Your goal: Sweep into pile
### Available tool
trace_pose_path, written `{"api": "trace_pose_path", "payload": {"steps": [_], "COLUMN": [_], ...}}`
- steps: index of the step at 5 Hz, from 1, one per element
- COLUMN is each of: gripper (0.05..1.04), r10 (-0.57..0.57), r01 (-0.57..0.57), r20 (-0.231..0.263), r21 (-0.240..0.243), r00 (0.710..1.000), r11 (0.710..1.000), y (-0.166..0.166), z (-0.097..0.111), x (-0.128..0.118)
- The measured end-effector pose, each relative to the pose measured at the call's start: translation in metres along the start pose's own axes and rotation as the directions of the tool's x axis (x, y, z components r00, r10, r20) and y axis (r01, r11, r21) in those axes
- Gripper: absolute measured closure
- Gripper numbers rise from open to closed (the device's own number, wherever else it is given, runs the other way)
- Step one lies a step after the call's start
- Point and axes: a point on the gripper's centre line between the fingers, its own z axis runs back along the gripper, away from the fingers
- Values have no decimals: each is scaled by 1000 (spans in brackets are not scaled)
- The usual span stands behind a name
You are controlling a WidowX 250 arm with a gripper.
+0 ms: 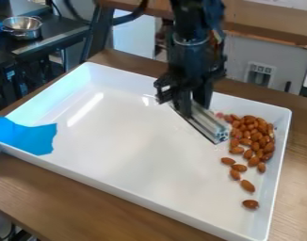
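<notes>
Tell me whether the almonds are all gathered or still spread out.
Partly gathered: most almonds sit bunched along the tray wall at the picture's right, but a few trail toward the near corner, the last lying apart.

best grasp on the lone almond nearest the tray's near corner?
I'd pinch the almond across its narrow middle from above: it lies flat, long axis roughly left-right in view, and the tray's raised wall likely blocks a low approach from the right.

Brown almonds loosely heaped in white tray, slanted silvery bar alongside
</notes>
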Motion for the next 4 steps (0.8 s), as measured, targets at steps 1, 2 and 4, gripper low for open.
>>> {"api": "trace_pose_path", "payload": {"steps": [1, 2, 4], "gripper": [729, 729, 729], "r10": [53, 168, 300], "r01": [-58, -184, -335], "r20": [77, 160, 251], "r21": [63, 89, 108], "r00": [996, 973, 920], "r11": [996, 979, 936], "y": [18, 30, 32], "z": [3, 3, -24], "x": [-38, -61, -70]}}
